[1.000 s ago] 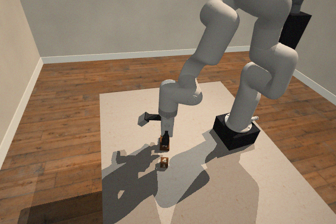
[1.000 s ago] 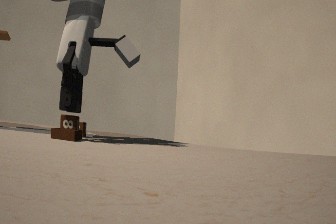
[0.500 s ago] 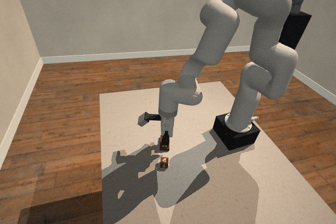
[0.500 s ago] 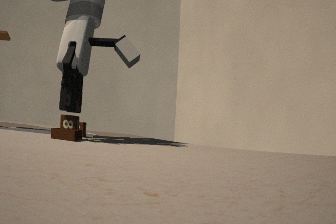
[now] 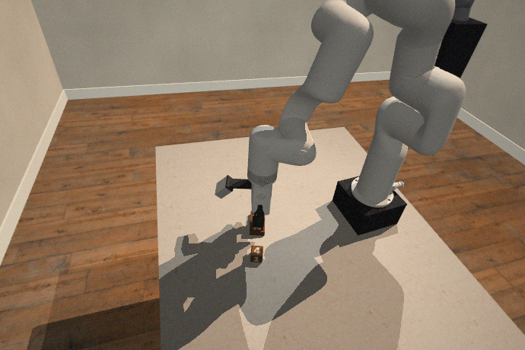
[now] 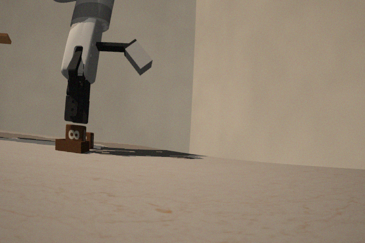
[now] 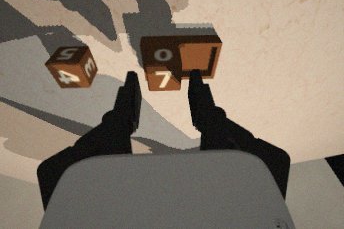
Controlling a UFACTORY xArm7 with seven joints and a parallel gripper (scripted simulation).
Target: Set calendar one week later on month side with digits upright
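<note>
A small brown tray [image 5: 256, 233] [image 6: 68, 145] [image 7: 200, 40] stands flat. One cube [image 6: 75, 132] [image 7: 163, 78] is in its left half in the wrist view, with 7 on top and 0 on a side; the exterior view shows an 8 lying sideways on another side. The tray's other half is empty. The second cube [image 5: 256, 253] [image 6: 90, 140] [image 7: 71, 68] lies outside the tray, showing 4, 5 and 3 in the wrist view. My gripper [image 6: 76, 122] [image 7: 164, 82] is partly open and empty, pointing down just above the cube in the tray. The tray's date side is not clear.
The arm's black base block [image 5: 364, 214] stands on the pale table top [image 5: 424, 286] to the right in the top view. A camera bracket [image 5: 238, 183] [image 6: 111, 46] sticks out from the wrist. A brown piece [image 6: 4, 38] shows at the exterior view's left edge.
</note>
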